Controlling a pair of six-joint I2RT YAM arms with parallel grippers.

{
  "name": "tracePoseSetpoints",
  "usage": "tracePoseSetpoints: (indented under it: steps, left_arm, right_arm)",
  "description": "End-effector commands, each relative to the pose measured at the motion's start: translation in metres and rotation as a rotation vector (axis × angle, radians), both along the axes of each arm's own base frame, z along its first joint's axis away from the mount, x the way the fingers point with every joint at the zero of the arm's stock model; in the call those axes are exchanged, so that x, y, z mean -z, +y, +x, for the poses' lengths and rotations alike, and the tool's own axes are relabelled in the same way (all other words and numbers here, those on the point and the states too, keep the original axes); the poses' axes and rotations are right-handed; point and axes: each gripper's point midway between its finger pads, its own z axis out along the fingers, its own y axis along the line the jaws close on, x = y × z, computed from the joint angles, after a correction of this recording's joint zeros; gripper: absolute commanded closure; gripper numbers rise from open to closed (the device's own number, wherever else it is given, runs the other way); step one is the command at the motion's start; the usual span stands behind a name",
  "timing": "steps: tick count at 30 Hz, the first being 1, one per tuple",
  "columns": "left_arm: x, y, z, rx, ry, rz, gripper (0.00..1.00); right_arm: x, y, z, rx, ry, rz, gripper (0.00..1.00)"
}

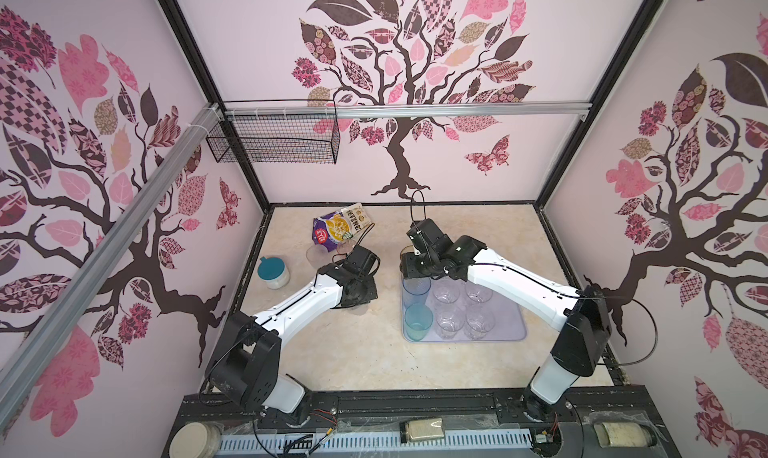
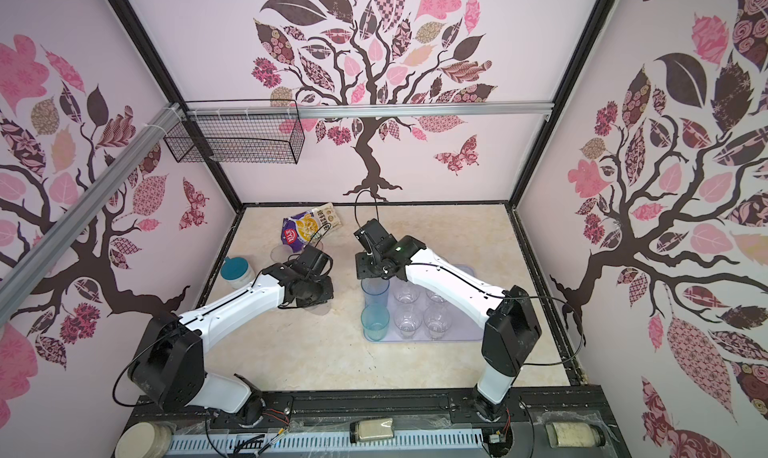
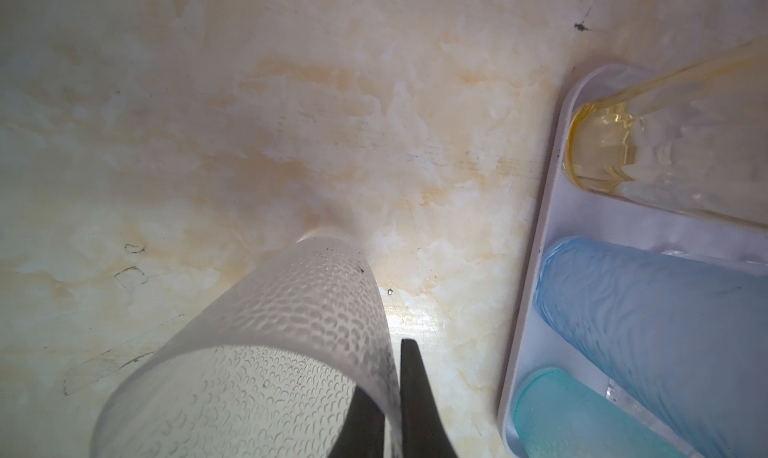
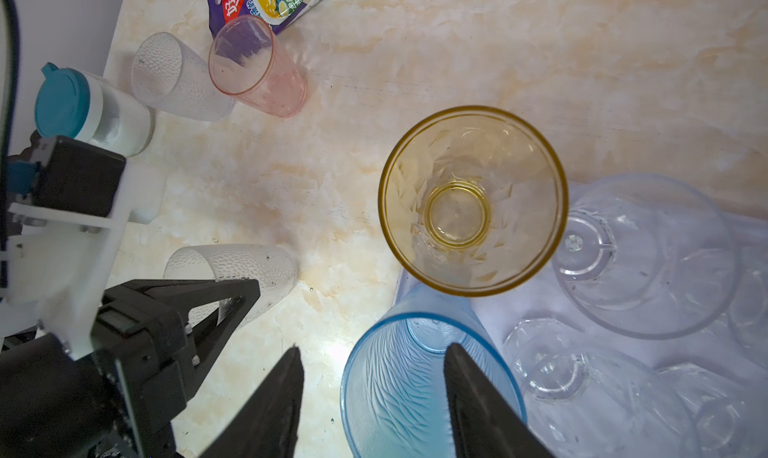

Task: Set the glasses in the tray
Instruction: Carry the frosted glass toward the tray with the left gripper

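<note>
The pale-lavender tray (image 1: 512, 332) lies right of centre. It holds a tall blue glass (image 1: 416, 289), a teal glass (image 1: 418, 321), an amber glass (image 4: 473, 200) at its far left corner and several clear glasses (image 1: 447, 292). My right gripper (image 4: 374, 347) hangs open above that corner, one finger over the blue glass's mouth and the other over the table. Left of the tray, my left gripper (image 3: 392, 377) is shut on the wall of a clear dimpled glass (image 3: 270, 352), one finger inside and one outside. A second clear dimpled glass (image 4: 174, 77) and a pink glass (image 4: 257, 67) stand at the back left.
A snack bag (image 1: 338, 227) lies at the back, next to the pink glass. A white jar with a teal lid (image 1: 273, 272) stands near the left wall. A wire basket (image 1: 274, 137) hangs on the back rail. The marble table (image 1: 353, 352) shows bare in front.
</note>
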Motion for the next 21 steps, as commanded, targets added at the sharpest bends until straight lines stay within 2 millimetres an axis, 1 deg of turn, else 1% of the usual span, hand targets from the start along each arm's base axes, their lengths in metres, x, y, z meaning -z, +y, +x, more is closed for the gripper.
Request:
tracePoseSetpoints:
  steps: [1, 5, 10, 17, 21]
  left_arm:
    - [0.013, -0.001, -0.004, 0.031, 0.019, 0.005, 0.98]
    - [0.016, -0.001, -0.001, 0.039, 0.02, 0.021, 0.97]
    - [0.015, 0.0, 0.003, 0.05, 0.005, 0.032, 0.95]
    - [0.024, 0.0, 0.007, 0.076, 0.001, 0.061, 0.91]
    - [0.022, -0.001, 0.008, 0.081, -0.005, 0.057, 0.88]
  right_arm:
    - [-0.01, -0.001, -0.004, -0.001, -0.009, 0.022, 0.43]
    - [-0.011, -0.001, -0.004, 0.0, -0.012, 0.024, 0.43]
    - [-0.007, -0.003, -0.006, 0.001, -0.006, 0.022, 0.43]
    - [-0.007, -0.004, -0.008, 0.007, -0.003, 0.027, 0.43]
    - [-0.004, -0.006, -0.009, 0.012, 0.003, 0.025, 0.43]
